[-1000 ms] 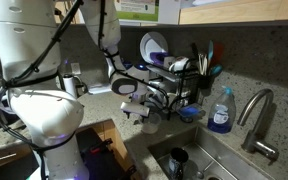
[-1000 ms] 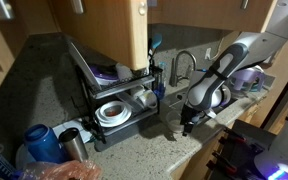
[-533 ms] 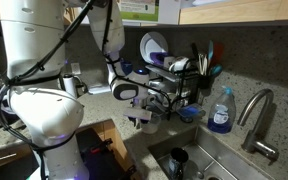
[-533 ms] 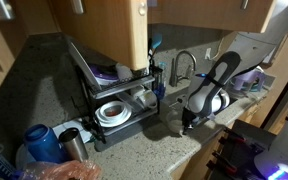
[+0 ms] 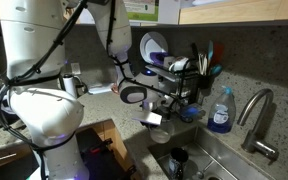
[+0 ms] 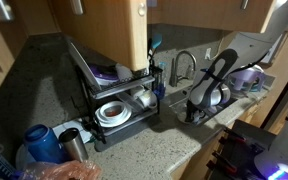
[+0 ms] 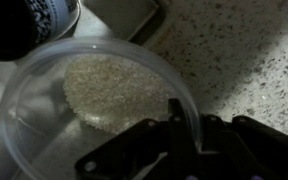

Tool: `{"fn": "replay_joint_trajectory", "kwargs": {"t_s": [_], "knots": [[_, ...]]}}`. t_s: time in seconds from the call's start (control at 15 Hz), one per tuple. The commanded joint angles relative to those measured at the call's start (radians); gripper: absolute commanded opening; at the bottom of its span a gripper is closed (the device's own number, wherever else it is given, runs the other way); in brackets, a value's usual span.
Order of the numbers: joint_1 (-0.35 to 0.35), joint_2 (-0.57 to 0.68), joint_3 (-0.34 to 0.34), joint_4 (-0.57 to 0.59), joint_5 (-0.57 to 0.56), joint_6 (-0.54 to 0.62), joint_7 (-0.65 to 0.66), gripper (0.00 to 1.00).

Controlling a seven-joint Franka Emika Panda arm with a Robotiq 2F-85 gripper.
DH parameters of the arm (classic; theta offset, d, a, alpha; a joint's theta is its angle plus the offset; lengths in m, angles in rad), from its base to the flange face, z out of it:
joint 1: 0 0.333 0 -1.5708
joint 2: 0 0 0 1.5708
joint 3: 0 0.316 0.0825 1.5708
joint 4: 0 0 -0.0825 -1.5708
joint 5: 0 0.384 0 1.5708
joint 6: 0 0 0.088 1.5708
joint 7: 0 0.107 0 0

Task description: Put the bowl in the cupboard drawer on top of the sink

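A clear plastic bowl (image 7: 94,90) is held over the sink's edge, filling the left of the wrist view. My gripper (image 7: 192,130) is shut on the bowl's near rim, which runs as a thin edge between the two dark fingers (image 7: 176,128). In an exterior view the gripper (image 5: 154,118) hangs low over the counter beside the sink (image 5: 206,158), with the pale bowl (image 5: 157,119) at its tip. In an exterior view the gripper (image 6: 191,112) sits at the counter edge in front of the faucet (image 6: 184,66). Wooden cupboard doors (image 6: 134,35) hang above the counter.
A black dish rack (image 5: 179,85) with plates, bowls and utensils stands behind the gripper. A blue soap bottle (image 5: 220,112) and a faucet (image 5: 256,112) stand by the sink. A dark patterned cup (image 7: 29,25) is close to the bowl. Cups and bottles (image 6: 44,145) crowd the counter's far end.
The jaws have gone from open to shut on the bowl's rim. The arm has shifted sideways along the counter toward the sink.
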Motion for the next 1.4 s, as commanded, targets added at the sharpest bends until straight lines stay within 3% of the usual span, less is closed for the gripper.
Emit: {"fn": "replay_joint_trajectory", "kwargs": {"t_s": [0.0, 0.2, 0.33, 0.4, 0.47, 0.6, 0.67, 1.07, 1.33], "knots": [[0.011, -0.109, -0.081, -0.045, -0.046, -0.009, 0.048, 0.01], [0.013, -0.160, -0.150, -0.058, -0.122, -0.036, 0.080, 0.01], [0.009, -0.167, -0.200, -0.025, -0.237, -0.081, 0.131, 0.01], [-0.144, -0.185, -0.084, -0.024, -0.360, -0.091, 0.199, 0.01], [-0.035, -0.243, -0.217, -0.052, -0.442, -0.119, 0.237, 0.01], [-0.094, -0.321, -0.205, -0.035, -0.630, -0.217, 0.342, 0.01], [-0.208, -0.367, -0.097, -0.027, -0.683, -0.276, 0.374, 0.01], [-0.245, -0.709, 0.006, 0.018, -0.663, -0.670, 0.372, 0.01], [-0.234, -0.822, 0.017, 0.098, -0.652, -0.872, 0.365, 0.01]]}}
